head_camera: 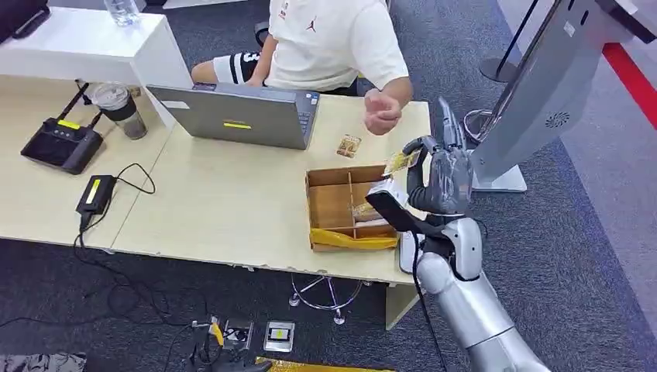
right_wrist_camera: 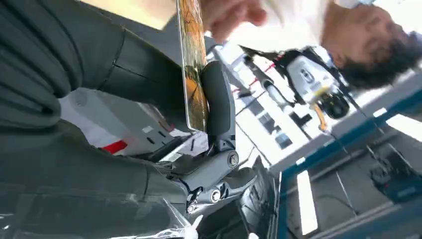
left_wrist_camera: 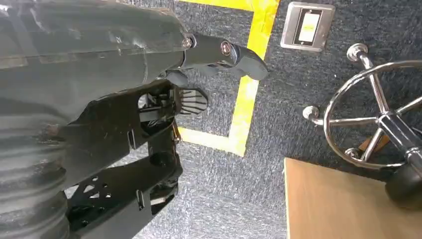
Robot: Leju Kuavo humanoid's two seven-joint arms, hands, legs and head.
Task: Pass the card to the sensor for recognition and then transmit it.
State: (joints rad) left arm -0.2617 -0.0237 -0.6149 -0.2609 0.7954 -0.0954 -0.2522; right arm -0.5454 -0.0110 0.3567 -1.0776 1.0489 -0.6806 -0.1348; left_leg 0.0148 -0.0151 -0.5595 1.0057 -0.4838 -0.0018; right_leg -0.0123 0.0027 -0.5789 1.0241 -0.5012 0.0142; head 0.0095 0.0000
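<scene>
Your right hand point(head_camera: 443, 174) is raised at the tabletop's point(head_camera: 232, 209) 3 o'clock edge, pinching the card point(head_camera: 402, 161) upright between thumb and finger, above the cardboard box point(head_camera: 345, 208), toward 1 o'clock. A person's hand point(head_camera: 381, 113) hovers just beyond. Your left hand point(left_wrist_camera: 149, 99) hangs over the floor, holding nothing, fingers loosely apart.
</scene>
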